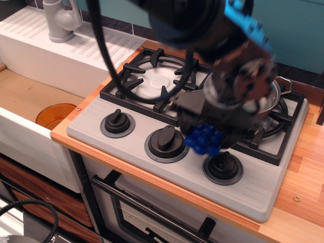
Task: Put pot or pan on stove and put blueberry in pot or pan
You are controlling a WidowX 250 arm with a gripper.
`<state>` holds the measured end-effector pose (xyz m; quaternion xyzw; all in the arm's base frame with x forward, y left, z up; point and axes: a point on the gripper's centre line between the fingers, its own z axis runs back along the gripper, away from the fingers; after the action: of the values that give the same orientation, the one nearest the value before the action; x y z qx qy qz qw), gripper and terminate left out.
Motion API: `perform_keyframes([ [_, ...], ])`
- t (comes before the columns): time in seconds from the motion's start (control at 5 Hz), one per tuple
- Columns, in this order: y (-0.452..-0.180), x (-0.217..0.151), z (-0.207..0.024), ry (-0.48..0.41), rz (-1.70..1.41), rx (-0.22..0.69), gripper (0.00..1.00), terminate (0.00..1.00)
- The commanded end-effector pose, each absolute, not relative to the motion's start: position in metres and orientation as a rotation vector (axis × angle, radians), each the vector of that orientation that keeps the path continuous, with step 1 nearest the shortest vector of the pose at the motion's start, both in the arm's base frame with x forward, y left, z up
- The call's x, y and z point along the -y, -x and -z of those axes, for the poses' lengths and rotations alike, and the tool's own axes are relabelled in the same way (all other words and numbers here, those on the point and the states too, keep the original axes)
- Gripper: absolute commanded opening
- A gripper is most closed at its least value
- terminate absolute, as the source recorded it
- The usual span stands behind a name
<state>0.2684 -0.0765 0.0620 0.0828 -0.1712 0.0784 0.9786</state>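
The blueberry [203, 139], a cluster of glossy deep-blue balls, sits between the black fingers of my gripper [204, 135], just above the stove [253, 188] and between the middle and right knobs. The gripper is shut on it. The shiny steel pot [274, 95] stands on the right burner grate, right behind the gripper. My blurred arm hides most of it; its rim and one wire handle [285, 81] show.
Three black knobs line the stove front: left [117, 122], middle [165, 139], right [223, 165]. The left burner grate [152, 81] is bare. A white sink [76, 55] with a faucet [61, 20] stands at the left, with an orange disc [55, 115] below. Wooden counter [304, 167] lies right.
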Motion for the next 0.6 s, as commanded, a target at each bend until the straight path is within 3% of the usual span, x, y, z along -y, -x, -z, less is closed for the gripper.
perform_keyframes([
  [0.0, -0.281, 0.082, -0.119, -0.173, -0.162, 0.33, 0.0, 0.0],
  [0.4, -0.313, 0.084, -0.127, -0.173, -0.183, 0.345, 0.0, 0.0],
])
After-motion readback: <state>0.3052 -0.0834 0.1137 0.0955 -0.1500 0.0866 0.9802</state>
